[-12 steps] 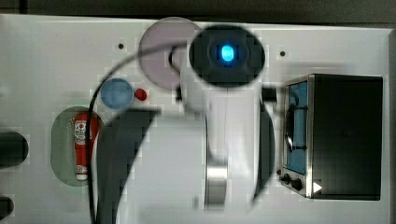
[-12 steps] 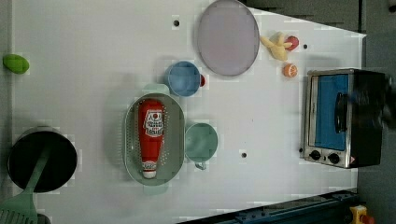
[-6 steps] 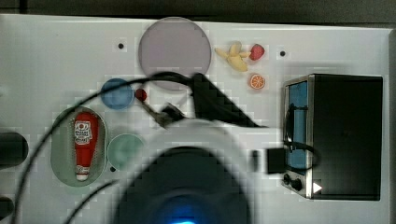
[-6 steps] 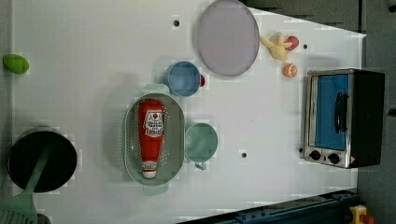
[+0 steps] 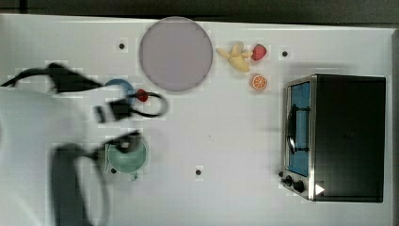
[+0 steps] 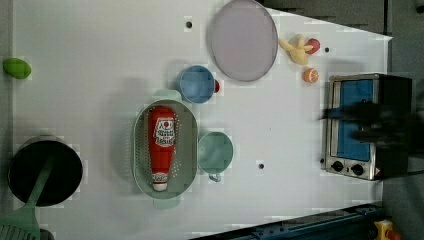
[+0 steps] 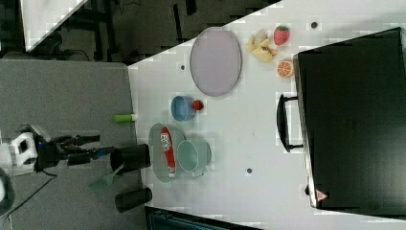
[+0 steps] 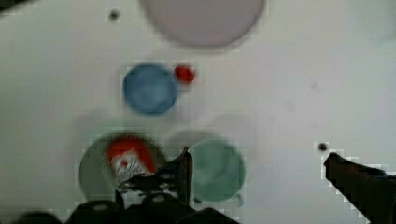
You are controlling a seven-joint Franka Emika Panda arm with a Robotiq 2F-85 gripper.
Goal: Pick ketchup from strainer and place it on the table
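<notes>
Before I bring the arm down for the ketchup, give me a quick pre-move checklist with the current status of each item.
1. Ketchup lying flat inside the strainer, cap toward the left view's bottom: ok.
2. End effector open, nothing between its fingers: ok.
3. End effector lined up over the bottle: not ok; in the wrist view it hangs high, nearer the green bowl.
4. Room around the strainer: not ok; the green bowl sits right against one side, the blue bowl close to one end.
5. Bare table for the drop: ok.
6. Bottle free to lift out: cannot tell.
</notes>
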